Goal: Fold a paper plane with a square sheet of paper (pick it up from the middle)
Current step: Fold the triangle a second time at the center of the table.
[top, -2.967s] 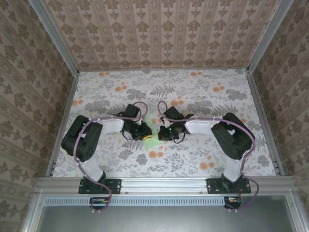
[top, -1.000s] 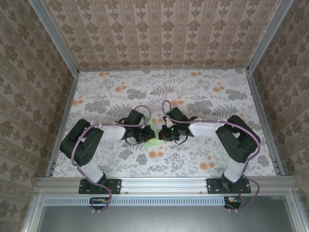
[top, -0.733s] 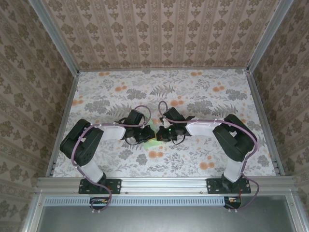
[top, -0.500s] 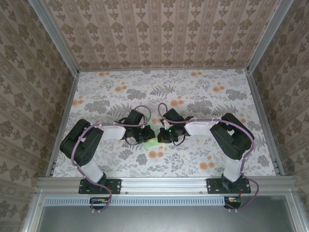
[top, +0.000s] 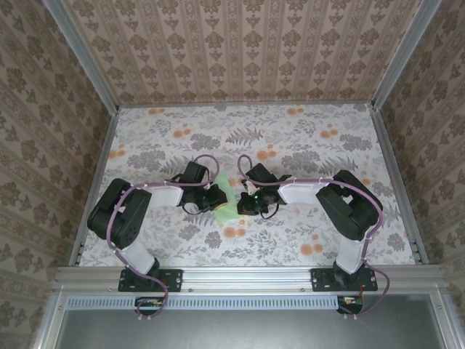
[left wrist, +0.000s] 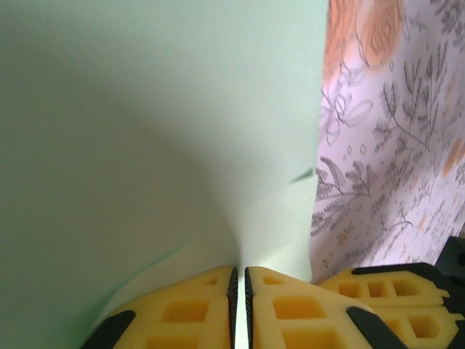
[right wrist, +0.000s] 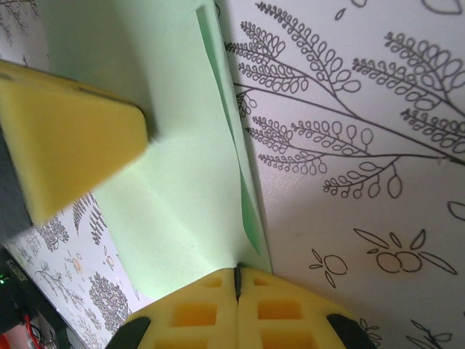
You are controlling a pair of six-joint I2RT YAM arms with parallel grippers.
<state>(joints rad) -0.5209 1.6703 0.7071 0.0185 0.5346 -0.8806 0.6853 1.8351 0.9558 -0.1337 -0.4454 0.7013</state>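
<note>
The square sheet of paper (top: 229, 197), pale mint green, lies between my two grippers near the table's middle. In the left wrist view the paper (left wrist: 145, 131) curves up from my left gripper (left wrist: 240, 289), whose yellow jaws are over it with only a sliver between them. My right gripper (right wrist: 237, 280) is shut on the opposite edge of the paper (right wrist: 182, 167), which shows a crease and a narrow folded flap. From above, the left gripper (top: 220, 201) and right gripper (top: 244, 204) almost face each other. A paper plane shape is out of view.
The floral tabletop (top: 290, 145) stretches free behind and to both sides. Patterned walls and metal rails (top: 247, 277) enclose it. A yellow finger (right wrist: 65, 145) of the left gripper crosses the right wrist view. The right gripper's fingers (left wrist: 385, 287) show low in the left wrist view.
Over the last second the right gripper slid slightly left toward the left one. The left wrist then drew back and left a little, so more of the green paper shows between them.
</note>
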